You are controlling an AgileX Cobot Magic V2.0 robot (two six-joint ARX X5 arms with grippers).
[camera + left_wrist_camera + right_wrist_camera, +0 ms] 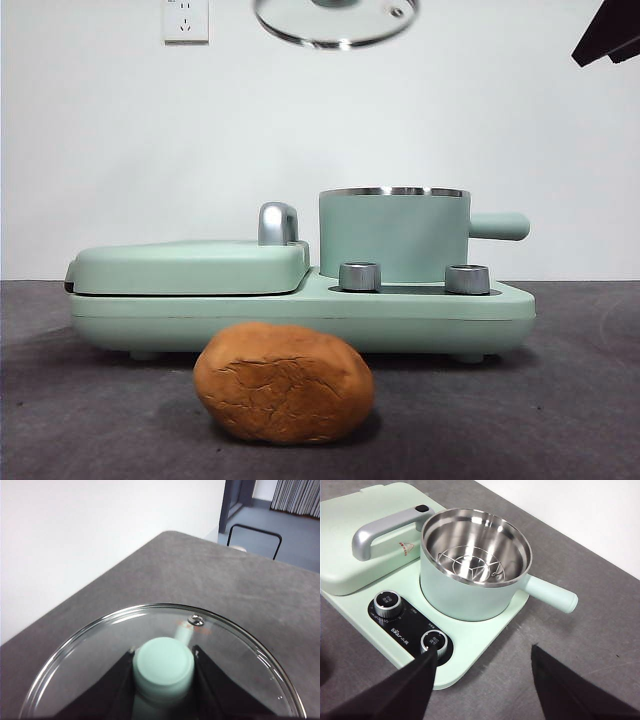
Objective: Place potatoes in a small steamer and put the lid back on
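Lid (335,22) was off, pinched by knob in left gripper (163,667), hanging high above steamer (394,235). Right gripper (482,672) was spread, empty, steamer below and ahead of it, pot holding only rack. Potato (284,382) lay on table (560,410), untouched, in front of appliance. Loading and re-lidding both remained.

Glass lid (335,22), steel-rimmed; steamer (475,565) inside polished steel; potato (283,382) cracked, matt; table (560,400) perhaps cloth.
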